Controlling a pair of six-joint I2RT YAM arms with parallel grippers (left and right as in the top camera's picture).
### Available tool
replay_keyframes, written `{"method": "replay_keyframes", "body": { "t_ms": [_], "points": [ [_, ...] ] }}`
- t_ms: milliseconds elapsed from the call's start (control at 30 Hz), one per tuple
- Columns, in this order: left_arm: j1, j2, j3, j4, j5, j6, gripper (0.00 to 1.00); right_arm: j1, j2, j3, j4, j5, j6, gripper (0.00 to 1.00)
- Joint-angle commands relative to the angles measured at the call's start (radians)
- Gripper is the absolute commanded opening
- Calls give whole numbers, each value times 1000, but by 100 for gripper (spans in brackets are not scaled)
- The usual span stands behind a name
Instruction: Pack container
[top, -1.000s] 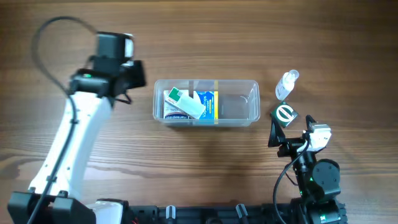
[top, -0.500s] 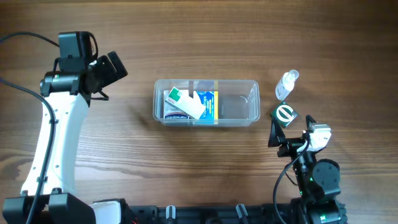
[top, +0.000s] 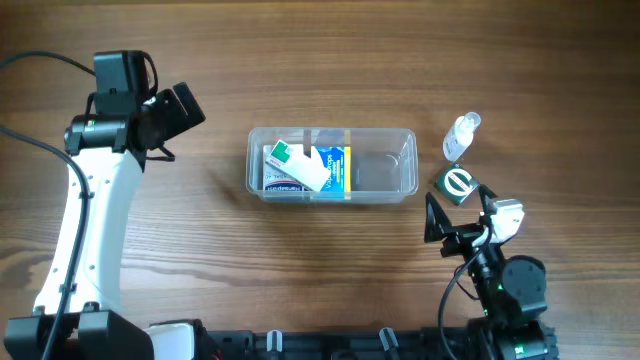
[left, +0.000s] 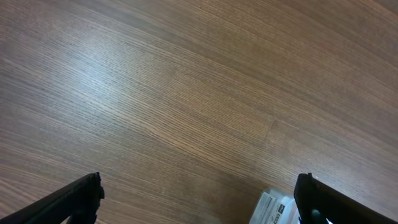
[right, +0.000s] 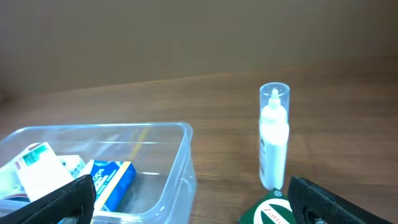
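Spread wide and empty at right gripper (top: 458, 208), box (top: 458, 183) just ahead between the tips, bottle (top: 461, 135) upright beyond. Left of both, container (top: 385, 172), long axis across the table, partly filled. Left gripper (top: 190, 112) likewise open, empty, well apart. Probably the right arm's pick.

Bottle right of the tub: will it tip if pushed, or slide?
Likely tips: the bottle stands upright, tall and narrow on a small base. Probably light, since it looks like small plastic. Its round body may roll once down.
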Motion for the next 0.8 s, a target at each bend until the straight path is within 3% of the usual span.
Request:
{"method": "replay_keyframes", "body": {
  "t_ms": [0, 100, 167, 467, 600, 700, 767],
  "points": [
    [5, -12, -2, 0, -6, -16, 100, -3, 21, 35, -10, -114, 76, 100],
    [5, -11, -2, 0, -6, -16, 100, -3, 103, 159, -108, -136, 116, 100],
    [5, -12, -2, 0, -6, -16, 100, -3, 214, 287, -212, -136, 68, 100],
    [5, -12, -2, 0, -6, -16, 100, -3, 833, 1038, -740, -188, 19, 100],
    [5, -12, -2, 0, -6, -16, 100, -3, 932, 1112, -731, -259, 46, 100],
    [4, -12, -2, 0, -6, -16, 100, -3, 965, 1112, -740, -518, -18, 100],
    [4, -12, -2, 0, -6, -16, 100, 9, 979, 1112, -742, -563, -38, 100]
  ]
}}
